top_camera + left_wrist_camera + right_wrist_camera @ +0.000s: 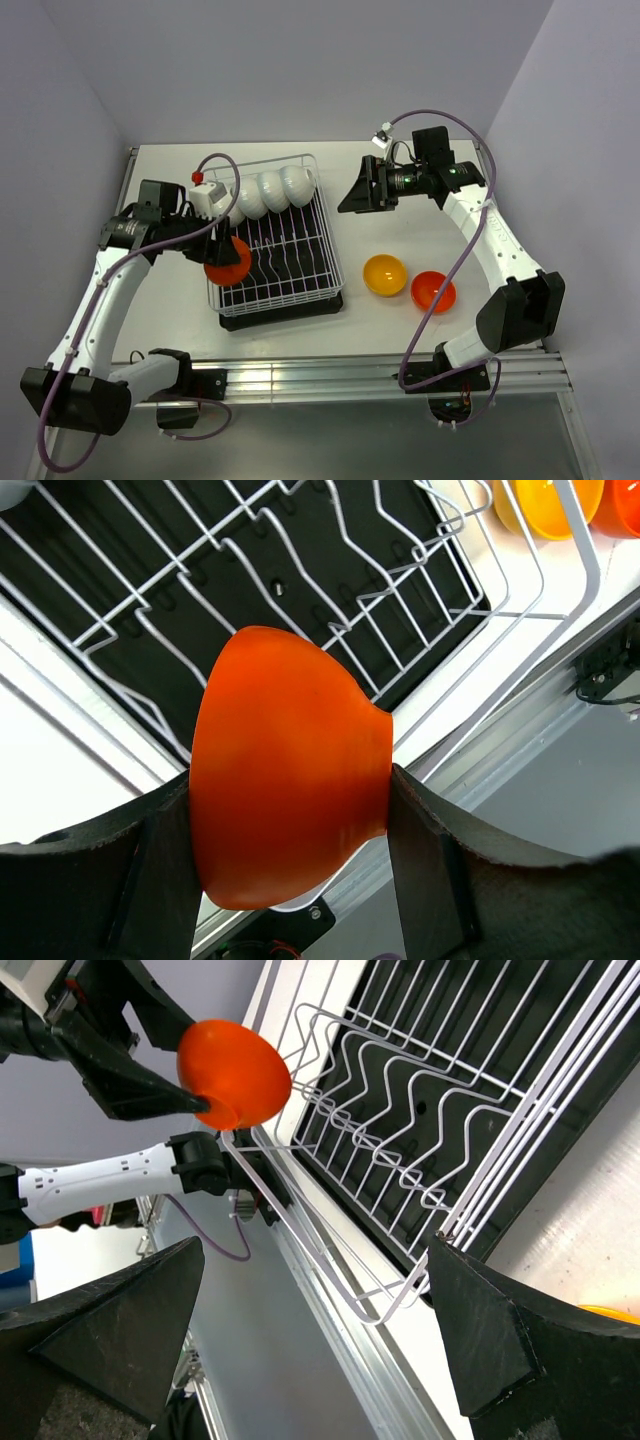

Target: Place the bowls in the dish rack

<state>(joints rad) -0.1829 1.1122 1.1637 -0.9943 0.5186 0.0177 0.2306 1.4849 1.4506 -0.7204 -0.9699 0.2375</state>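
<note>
My left gripper (226,252) is shut on a red-orange bowl (228,263), held on its side over the near left part of the white wire dish rack (325,248); the bowl (285,765) fills the left wrist view between both fingers, and it shows in the right wrist view (235,1072). Four white bowls (271,192) stand in the rack's far row. A yellow-orange bowl (384,274) and a second red-orange bowl (433,291) sit on the table right of the rack. My right gripper (352,193) is open and empty, above the table right of the rack's far end.
The rack stands on a black drip tray (283,313). Grey walls close in the table on the left, back and right. An aluminium rail (330,378) runs along the near edge by the arm bases.
</note>
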